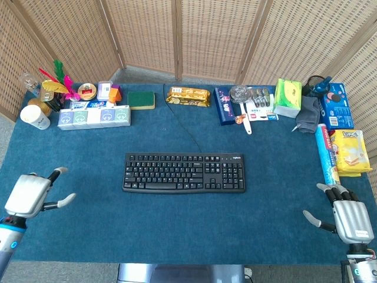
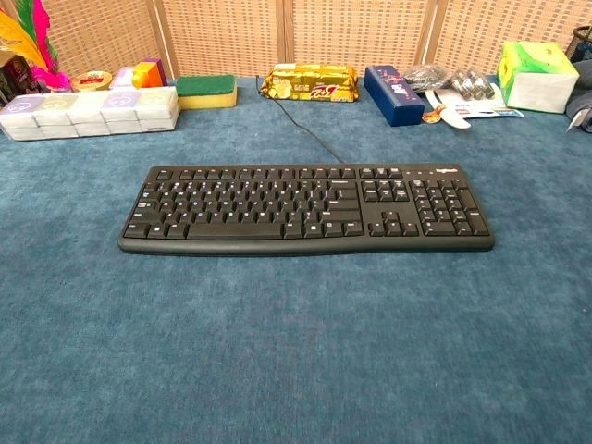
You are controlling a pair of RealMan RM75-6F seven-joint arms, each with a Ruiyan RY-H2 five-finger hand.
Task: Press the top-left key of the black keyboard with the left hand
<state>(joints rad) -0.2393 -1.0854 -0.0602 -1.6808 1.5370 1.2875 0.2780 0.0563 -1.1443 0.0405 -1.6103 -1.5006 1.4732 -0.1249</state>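
Note:
The black keyboard (image 1: 184, 173) lies flat in the middle of the blue mat, also filling the chest view (image 2: 305, 208). Its top-left key (image 1: 130, 157) (image 2: 163, 173) is uncovered. My left hand (image 1: 32, 194) hovers near the mat's front left corner, well left of the keyboard. It holds nothing, with one finger and the thumb stretched toward the right; the other fingers are hidden. My right hand (image 1: 347, 215) sits at the front right corner, fingers apart and empty. Neither hand shows in the chest view.
The keyboard's cable (image 1: 182, 124) runs to the back. Along the back edge stand a tissue pack row (image 1: 94, 116), a green sponge (image 1: 141, 99), a snack bag (image 1: 188, 96), a blue box (image 1: 224, 106) and a green box (image 1: 287, 97). Snack boxes (image 1: 347, 150) line the right edge.

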